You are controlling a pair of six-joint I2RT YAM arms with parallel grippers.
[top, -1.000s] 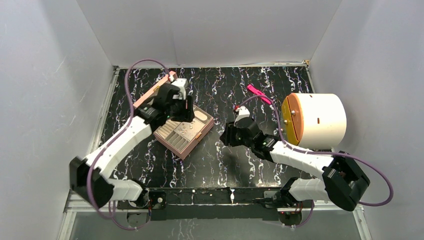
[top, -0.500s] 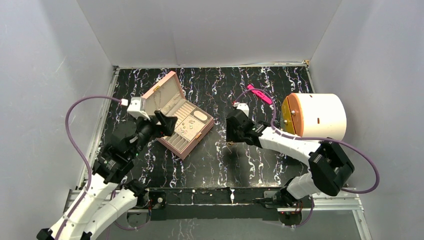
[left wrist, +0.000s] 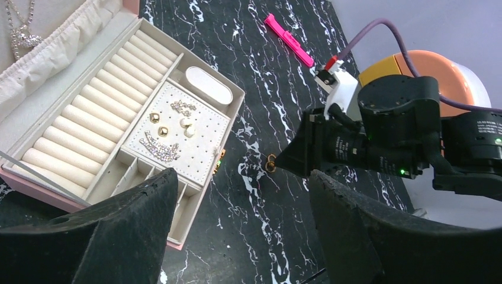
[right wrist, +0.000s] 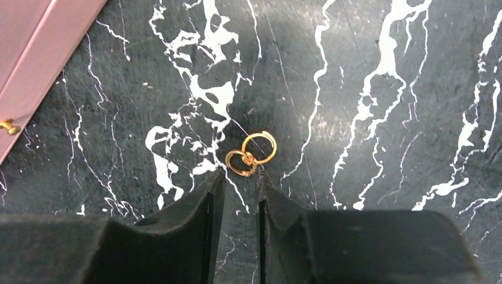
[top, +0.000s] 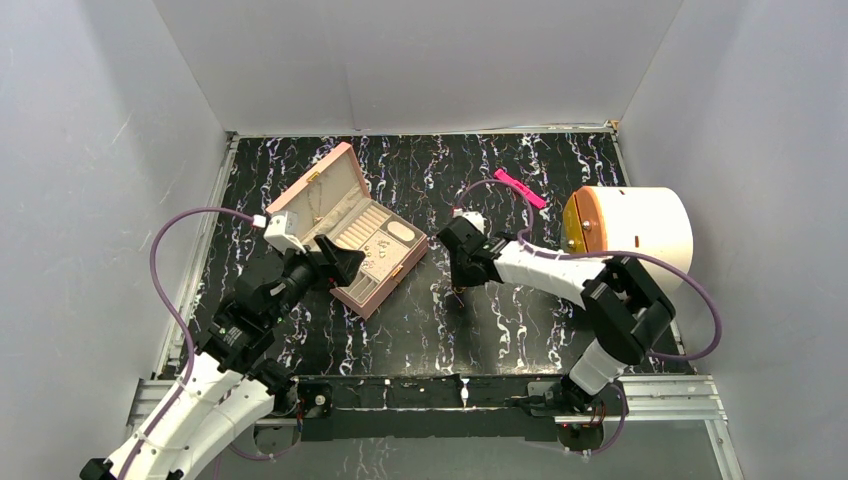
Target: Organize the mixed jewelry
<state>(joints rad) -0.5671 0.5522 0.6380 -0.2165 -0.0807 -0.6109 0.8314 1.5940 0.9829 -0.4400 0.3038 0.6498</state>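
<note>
Two linked gold rings (right wrist: 251, 155) lie on the black marbled table, right of the open pink jewelry box (top: 392, 272). They also show in the left wrist view (left wrist: 270, 164). My right gripper (right wrist: 240, 176) points down at them, its jaws a narrow gap apart and empty, with the tips just short of the rings. It also shows in the top view (top: 458, 282). Small gold and silvery studs (left wrist: 174, 127) sit on the box's white perforated pad. My left gripper (left wrist: 243, 177) is wide open and empty, hovering near the box's front corner (top: 340, 265).
A bright pink flat bar (top: 520, 187) lies at the back of the table. A white cylinder with an orange face (top: 630, 240) stands at the right. A necklace (left wrist: 21, 32) hangs in the box lid. Grey walls enclose the table.
My left arm has pulled back from over the box toward the near left. My right gripper has moved down, over the rings.
</note>
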